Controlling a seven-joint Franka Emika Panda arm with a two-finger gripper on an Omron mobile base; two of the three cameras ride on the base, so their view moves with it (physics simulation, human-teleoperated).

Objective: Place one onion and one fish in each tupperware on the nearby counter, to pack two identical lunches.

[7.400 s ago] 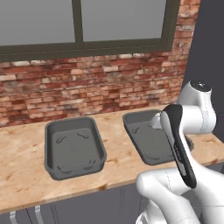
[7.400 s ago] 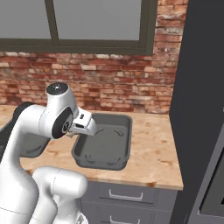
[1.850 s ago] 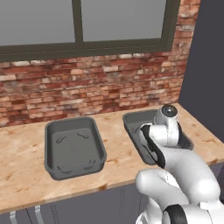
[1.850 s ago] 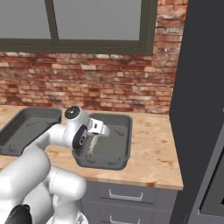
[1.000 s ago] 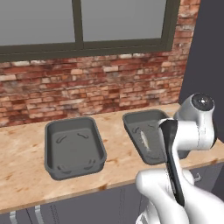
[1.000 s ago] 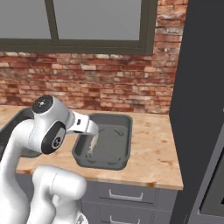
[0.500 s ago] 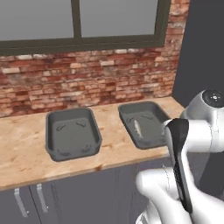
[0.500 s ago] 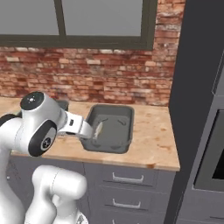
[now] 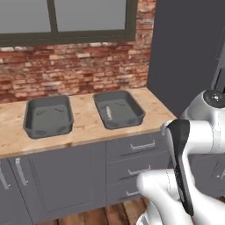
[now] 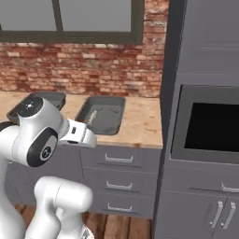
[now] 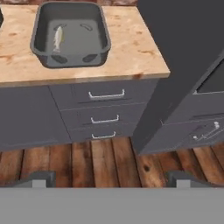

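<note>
You have one fish (image 11: 57, 38) lying in the right tupperware (image 9: 118, 109); the left tupperware (image 9: 48, 116) looks empty, both on the worktop (image 9: 85, 121). The tool (image 11: 111, 177) hangs spread and empty over the floor, so I judge you are between fetches: next find an onion. The right base view adds an oven (image 10: 207, 130) beside the worktop.

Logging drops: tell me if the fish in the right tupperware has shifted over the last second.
No. The fish lies near the left wall of the right tupperware, as before; the whole picture shifted because the base drove back from the counter.
</note>
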